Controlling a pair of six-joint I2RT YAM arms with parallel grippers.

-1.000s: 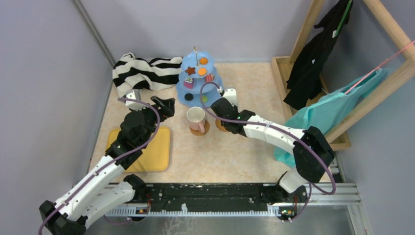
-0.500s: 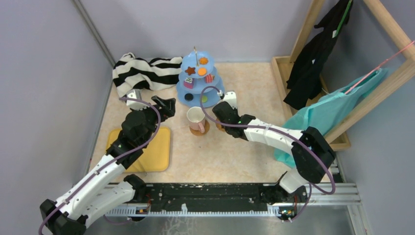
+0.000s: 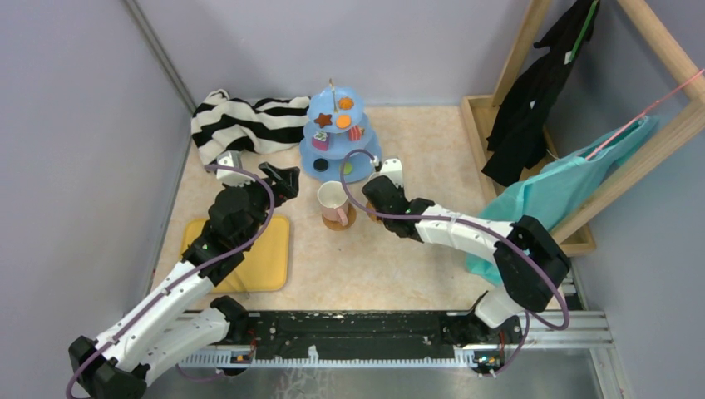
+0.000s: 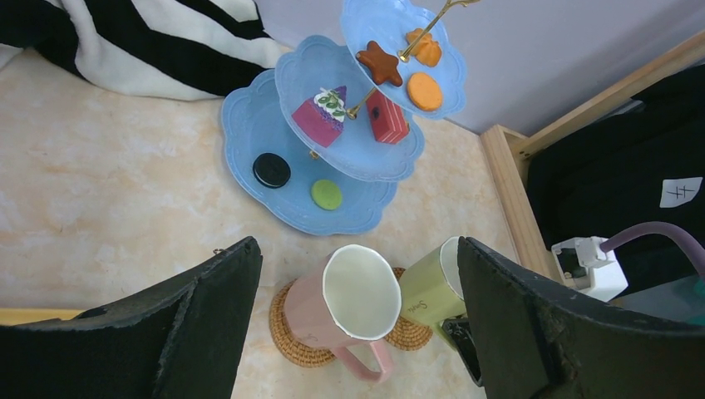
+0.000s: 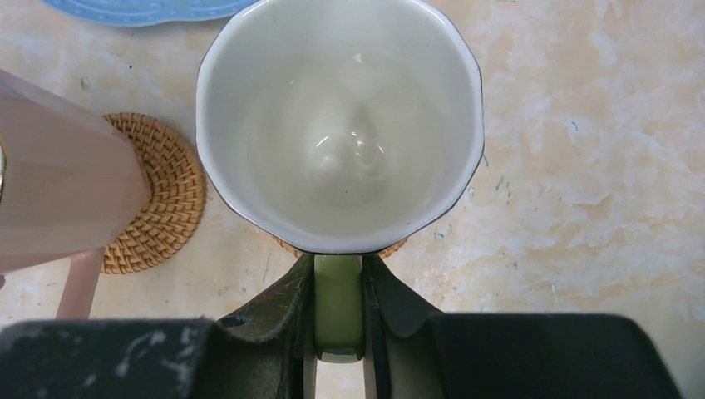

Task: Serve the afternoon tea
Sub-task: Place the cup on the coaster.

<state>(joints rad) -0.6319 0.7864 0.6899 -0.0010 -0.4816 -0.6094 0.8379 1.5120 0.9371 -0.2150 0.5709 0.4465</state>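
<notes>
Covered almost wholly by the yellow-green cup (image 5: pixel 341 125): its woven coaster (image 4: pixel 409 334). Cut off at the right wrist view's left edge: pink cup (image 5: pixel 58 199); at its top edge: blue stand (image 5: pixel 141 8). Too small to read in the left wrist view: print on the yellow-green cup.

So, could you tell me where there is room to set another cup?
Bare tabletop lies between the yellow tray and the right arm, and between the blue stand and the wooden frame. It is crowded around the pink cup and green cup.
</notes>
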